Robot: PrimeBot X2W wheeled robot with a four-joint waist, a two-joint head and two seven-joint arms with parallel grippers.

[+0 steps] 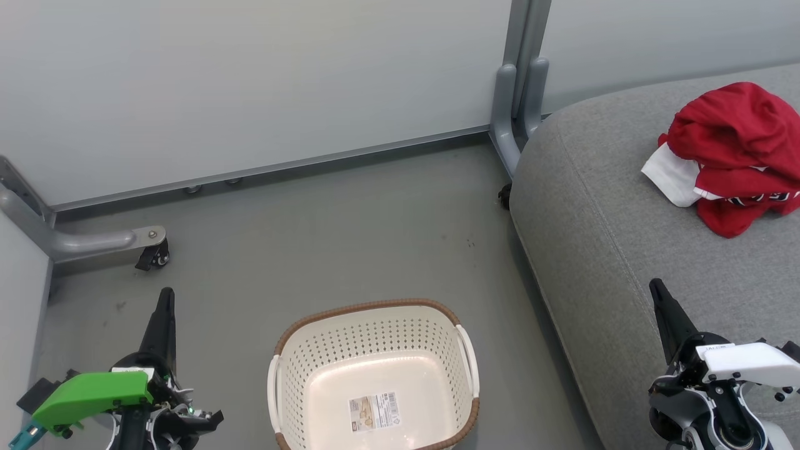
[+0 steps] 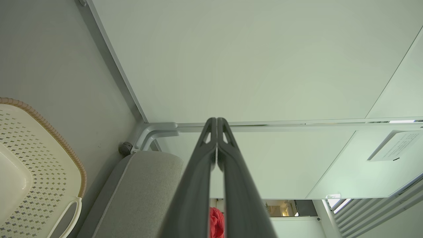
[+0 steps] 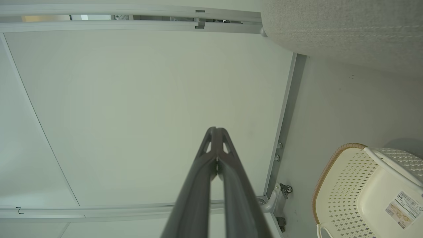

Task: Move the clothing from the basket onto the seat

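Grey seat (image 1: 594, 237) under heaped clothing (image 1: 737, 134)

You have one cream basket (image 1: 369, 307) with a brown rim, standing on the grey floor (image 1: 350, 237) at lower centre, its bare bottom showing a paper label (image 1: 373, 411). To your right, the grey seat (image 1: 600, 250) carries the clothing (image 1: 734, 144), a crumpled red-and-white heap, well apart from the basket. Your left gripper (image 1: 165, 300), green-capped, sits at lower left over the floor; your right gripper (image 1: 657, 290), white-capped, sits over the seat. Both point straight ahead, fingers pressed together. A pale wall panel (image 1: 250, 81) stands behind.
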